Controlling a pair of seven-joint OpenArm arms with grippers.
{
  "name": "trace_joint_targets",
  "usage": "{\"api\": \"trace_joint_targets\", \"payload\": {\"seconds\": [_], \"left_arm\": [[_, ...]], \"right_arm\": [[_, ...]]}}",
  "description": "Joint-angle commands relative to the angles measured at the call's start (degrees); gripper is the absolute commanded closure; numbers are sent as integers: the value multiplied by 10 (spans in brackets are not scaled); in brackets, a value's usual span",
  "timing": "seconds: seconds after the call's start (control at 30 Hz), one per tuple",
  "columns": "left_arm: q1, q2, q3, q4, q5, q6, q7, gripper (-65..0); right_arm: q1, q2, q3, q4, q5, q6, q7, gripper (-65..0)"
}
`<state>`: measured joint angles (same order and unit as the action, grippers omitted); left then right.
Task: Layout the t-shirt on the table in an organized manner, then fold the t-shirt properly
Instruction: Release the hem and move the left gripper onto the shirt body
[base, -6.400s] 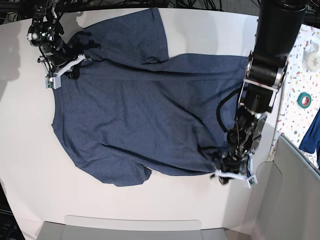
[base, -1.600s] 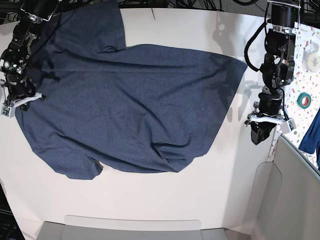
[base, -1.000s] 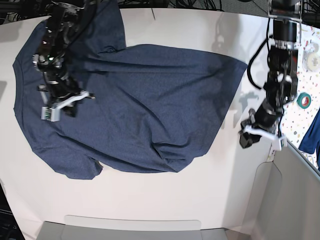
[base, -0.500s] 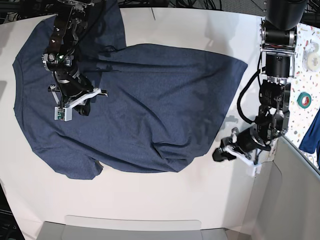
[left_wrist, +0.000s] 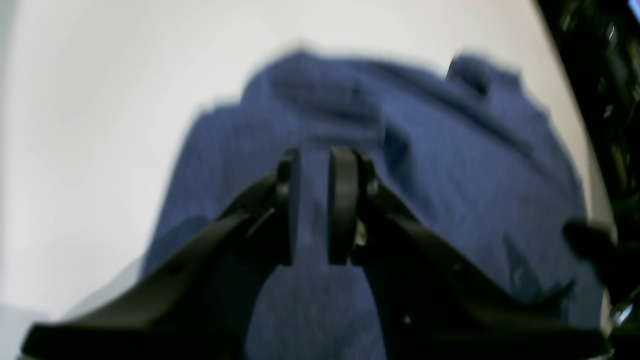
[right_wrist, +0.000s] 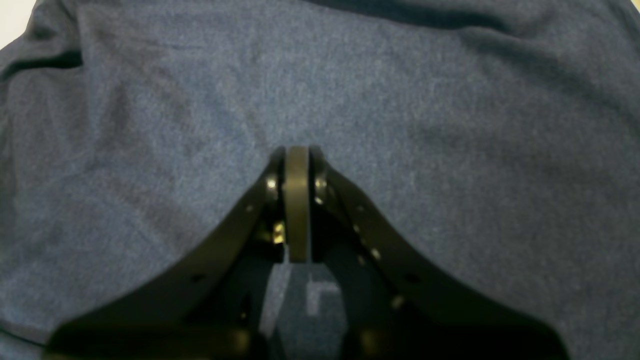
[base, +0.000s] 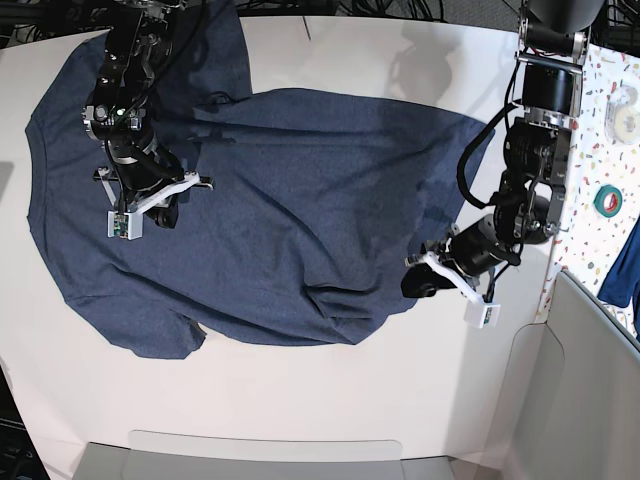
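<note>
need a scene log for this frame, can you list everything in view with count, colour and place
t-shirt: 1, dark navy, spread across the table, lower hem bunched
table: 1, white, under the shirt
speckled surface: 1, white with colour specks, right edge beside the table
tape roll: 1, teal, on the speckled surface
pale roll: 1, whitish, on the speckled surface
blue cloth: 1, brighter blue, beside the speckled surface
right gripper: 1, black, shut, over the shirt
left gripper: 1, black, jaws narrowly apart, at the shirt's bunched hem
</note>
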<state>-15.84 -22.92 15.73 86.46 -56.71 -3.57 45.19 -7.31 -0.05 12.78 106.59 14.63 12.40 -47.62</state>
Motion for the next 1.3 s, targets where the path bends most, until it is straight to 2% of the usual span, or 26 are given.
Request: {"api": "trace_joint_targets", "payload": {"seconds": [0.0, 0.3, 0.6, 0.8, 0.9, 1.03, 1.27], "left_arm": [[-15, -7, 1, 25, -7, -6, -15, -86], [1, -7, 21, 77, -7, -6, -11, -86], [1, -3, 95, 77, -3, -6, -15, -88], [1, -1, 122, 77, 89, -6, -17, -88], [22, -1, 140, 77, 128, -6, -51, -88], [46, 0, 148, 77, 156, -6, -91, -88], [52, 0, 154, 77, 167, -6, -102, -88]], "right_arm": [[7, 2, 0, 9, 2, 0, 16, 0], [7, 2, 0, 9, 2, 0, 15, 0], [11, 2, 0, 9, 2, 0, 16, 0], [11, 2, 0, 9, 2, 0, 16, 0], [11, 3, 0, 9, 2, 0, 16, 0], [12, 3, 0, 9, 2, 0, 16, 0], [13, 5, 0, 9, 2, 0, 17, 0]]}}
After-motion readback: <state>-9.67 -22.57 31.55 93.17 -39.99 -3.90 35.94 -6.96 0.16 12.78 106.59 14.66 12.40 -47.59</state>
